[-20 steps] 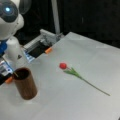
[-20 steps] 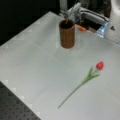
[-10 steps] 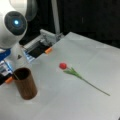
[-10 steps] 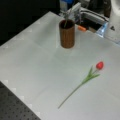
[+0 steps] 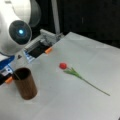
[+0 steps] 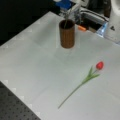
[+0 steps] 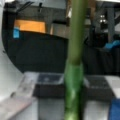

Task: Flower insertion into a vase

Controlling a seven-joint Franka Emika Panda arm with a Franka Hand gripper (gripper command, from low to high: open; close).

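Shifted lower and toward a front view's right since half a second ago is the arm's white joint (image 5: 20, 31), while the vase (image 5: 25, 83) (image 6: 67, 35) and the red tulip (image 5: 75, 73) (image 6: 87, 78) are left unmoved. The vase is stood upright near the table (image 5: 87, 55) (image 6: 37, 62) edge by the robot base, with a thin stem (image 6: 65, 23) leaned inside its rim, and the tulip is laid flat well apart from it, ringed by bare tabletop. The gripper is shown above the vase, with the thin stem between its fingers; a green stalk (image 7: 75, 75) is seen upright, close before the wrist camera.
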